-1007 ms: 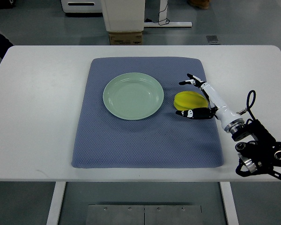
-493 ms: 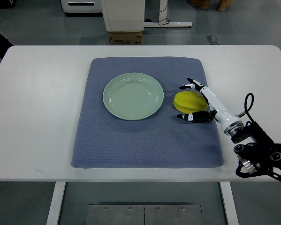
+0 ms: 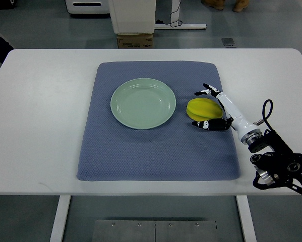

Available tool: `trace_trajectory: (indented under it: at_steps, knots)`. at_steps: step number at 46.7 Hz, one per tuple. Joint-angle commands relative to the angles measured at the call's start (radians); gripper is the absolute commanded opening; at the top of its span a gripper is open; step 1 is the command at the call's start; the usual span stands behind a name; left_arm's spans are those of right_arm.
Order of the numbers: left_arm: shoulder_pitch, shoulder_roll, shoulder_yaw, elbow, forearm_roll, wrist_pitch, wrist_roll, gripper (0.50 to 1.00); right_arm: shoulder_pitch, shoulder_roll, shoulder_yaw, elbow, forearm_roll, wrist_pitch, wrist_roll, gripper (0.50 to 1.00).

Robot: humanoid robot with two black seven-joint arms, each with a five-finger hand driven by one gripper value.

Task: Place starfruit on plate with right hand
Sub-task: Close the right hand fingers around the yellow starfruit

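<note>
Reaching in from the picture's right edge, the right hand point(image 3: 211, 108) sits against the right side of the starfruit point(image 3: 203, 108) with its fingers spread around the fruit rather than pressed together. One group of black-tipped fingers point(image 3: 203, 92) lies along the far side of the fruit, and another black finger point(image 3: 208, 124) stretches along its near side, so the fruit lies between them. Whether the fingers actually press on the skin or only stand just beside it cannot be told from this height. The white forearm point(image 3: 235, 115) slants back toward the lower right and ends in a dark jointed arm section point(image 3: 282, 164) near the tabletop's front right corner.

The starfruit is yellow and lies on a blue-grey mat point(image 3: 156, 151), just to the right of the plate point(image 3: 143, 103) and apart from it, with a narrow strip of mat showing between the two. The plate is pale green, round, and rests on the far middle part of the mat with nothing in it.

The mat covers the centre of a white tabletop point(image 3: 40, 116). Beyond the far edge of the tabletop, on the grey floor, stand a cardboard box point(image 3: 134, 40) and a white cabinet point(image 3: 132, 16) above it.
</note>
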Motion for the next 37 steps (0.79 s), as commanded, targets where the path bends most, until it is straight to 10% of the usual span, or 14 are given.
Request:
trace_trajectory:
  at_steps: [1, 27, 37]
  knots:
    - [0.000, 0.000, 0.000, 0.001, -0.001, 0.000, 0.000, 1.000, 0.000, 0.000, 0.000, -0.004, 0.001, 0.000, 0.000, 0.920]
    - [0.000, 0.000, 0.000, -0.001, 0.001, 0.000, 0.000, 1.000, 0.000, 0.006, -0.023, -0.011, -0.001, -0.002, 0.000, 0.859]
    - [0.000, 0.000, 0.000, -0.001, -0.001, 0.000, 0.000, 1.000, 0.001, 0.006, -0.029, -0.021, -0.001, -0.011, 0.000, 0.646]
